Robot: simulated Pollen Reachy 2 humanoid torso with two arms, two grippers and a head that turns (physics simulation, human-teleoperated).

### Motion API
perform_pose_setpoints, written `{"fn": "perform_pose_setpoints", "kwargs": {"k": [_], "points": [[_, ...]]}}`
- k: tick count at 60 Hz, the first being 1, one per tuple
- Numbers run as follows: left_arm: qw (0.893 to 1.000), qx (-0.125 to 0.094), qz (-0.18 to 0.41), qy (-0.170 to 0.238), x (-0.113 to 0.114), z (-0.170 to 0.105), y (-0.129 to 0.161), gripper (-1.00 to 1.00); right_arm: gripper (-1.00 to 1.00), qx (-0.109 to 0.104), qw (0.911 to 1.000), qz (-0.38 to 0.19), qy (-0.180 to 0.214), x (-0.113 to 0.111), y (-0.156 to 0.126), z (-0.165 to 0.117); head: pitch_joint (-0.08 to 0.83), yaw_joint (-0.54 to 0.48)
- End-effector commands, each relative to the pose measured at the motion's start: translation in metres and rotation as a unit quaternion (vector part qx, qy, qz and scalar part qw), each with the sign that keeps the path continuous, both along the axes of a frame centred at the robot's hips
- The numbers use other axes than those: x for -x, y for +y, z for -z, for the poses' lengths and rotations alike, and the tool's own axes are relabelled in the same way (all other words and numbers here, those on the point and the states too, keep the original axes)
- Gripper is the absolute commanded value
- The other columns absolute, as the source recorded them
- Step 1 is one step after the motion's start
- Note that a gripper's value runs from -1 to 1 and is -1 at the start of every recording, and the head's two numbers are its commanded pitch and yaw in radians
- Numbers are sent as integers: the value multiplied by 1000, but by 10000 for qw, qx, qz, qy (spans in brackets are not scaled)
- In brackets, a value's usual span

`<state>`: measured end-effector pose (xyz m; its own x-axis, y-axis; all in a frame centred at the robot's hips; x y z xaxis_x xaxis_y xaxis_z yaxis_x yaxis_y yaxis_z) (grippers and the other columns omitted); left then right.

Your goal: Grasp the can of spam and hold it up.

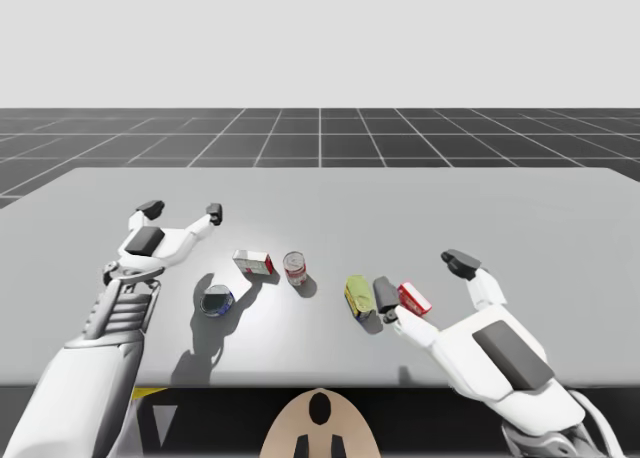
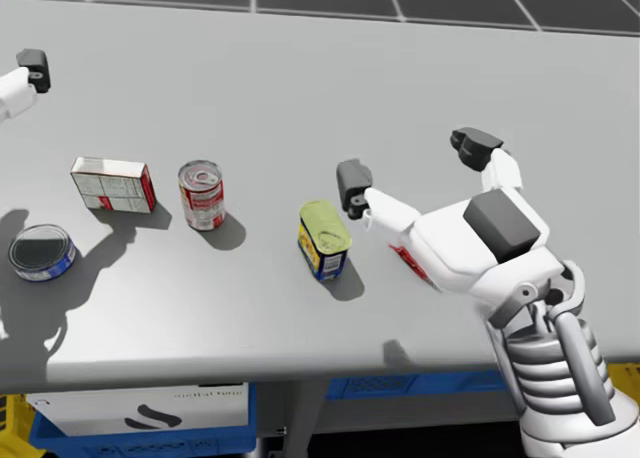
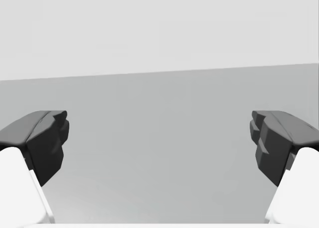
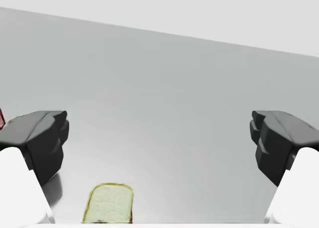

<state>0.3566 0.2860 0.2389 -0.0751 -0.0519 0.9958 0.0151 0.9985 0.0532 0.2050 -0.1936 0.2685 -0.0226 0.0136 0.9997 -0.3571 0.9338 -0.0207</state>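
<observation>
Both fingers of my right gripper [image 2: 413,164] spread wide — holding nothing, yellow-topped can [image 2: 323,240] just beside.

Across your table [image 1: 400,193], left to right, you have — flat tin [image 1: 217,300], box [image 1: 253,263], tall can [image 1: 295,268], oblong can [image 1: 359,296], small box [image 1: 414,299].

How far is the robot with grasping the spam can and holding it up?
Done: my right hand is near the rectangular can with blue sides and yellow-green top. In hand: the approach; the hand is open, and the can stands on the grey table. Left: closing on it, lifting.
</observation>
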Motion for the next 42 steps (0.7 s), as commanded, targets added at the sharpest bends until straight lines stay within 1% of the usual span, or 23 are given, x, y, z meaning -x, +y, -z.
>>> {"fn": "perform_pose_setpoints", "kwargs": {"k": [1,5,14,18,21,25,30,37,42], "points": [[10000,-26,18,27,-1,2,-1,-1000,-1000,-543,9973,-453,197,33,16,23,709,-143],[10000,-36,20,35,-2,3,-2,-1000,-1000,-611,9959,-573,334,38,24,36,710,-143],[10000,-45,19,44,-2,4,-2,-1000,-1000,-786,9930,-745,477,45,37,54,713,-140],[10000,-52,19,43,-2,4,-3,-1000,-1000,-874,9907,-824,643,46,45,64,714,-136],[10000,-53,20,45,-2,4,-3,-1000,-1000,-867,9903,-834,690,46,48,69,716,-134],[10000,-58,23,49,-3,5,-3,-1000,-1000,-961,9882,-769,912,40,55,85,718,-132],[10000,-58,26,45,-3,5,-3,-1000,-1000,-1013,9877,-612,1019,32,60,97,720,-131],[10000,-54,18,37,-2,4,-2,-1000,-1000,-961,9900,-270,994,20,62,108,723,-128],[10000,-48,15,28,-2,4,-2,-1000,-1000,-865,9919,-57,929,14,64,112,726,-124]]}}
